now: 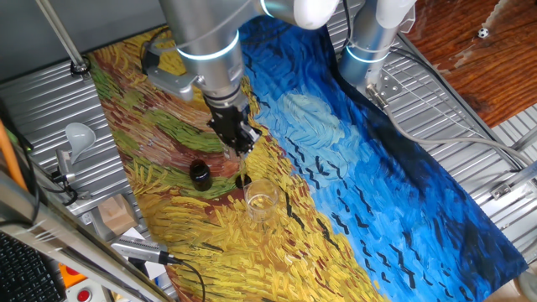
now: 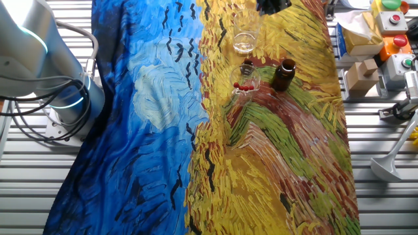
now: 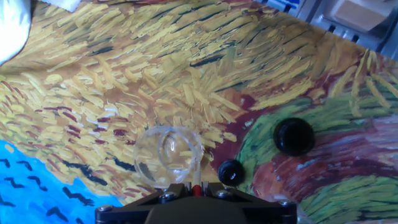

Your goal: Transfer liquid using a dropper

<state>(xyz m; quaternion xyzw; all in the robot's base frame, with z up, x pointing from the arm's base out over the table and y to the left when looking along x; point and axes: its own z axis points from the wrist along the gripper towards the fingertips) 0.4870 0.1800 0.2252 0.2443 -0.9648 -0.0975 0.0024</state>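
In one fixed view, my end effector (image 1: 240,141) hangs over the painted cloth surface (image 1: 377,168), gripping the slim clear dropper with a red rubber bulb (image 1: 242,164), its tip in the air by a small black cap. A brown glass bottle sits to one side, an empty clear glass cup (image 1: 261,201) to the other.

In the other fixed view, a glass beaker holding a few small red objects (image 2: 245,81) stands beside the brown glass bottle (image 2: 283,75); my arm is mostly out of frame.

In the hand view, the cup (image 3: 168,155) lies just ahead (the small black cap beside it). I judge I am carrying the dropper beside the cup; next I must shift over the cup and squeeze.
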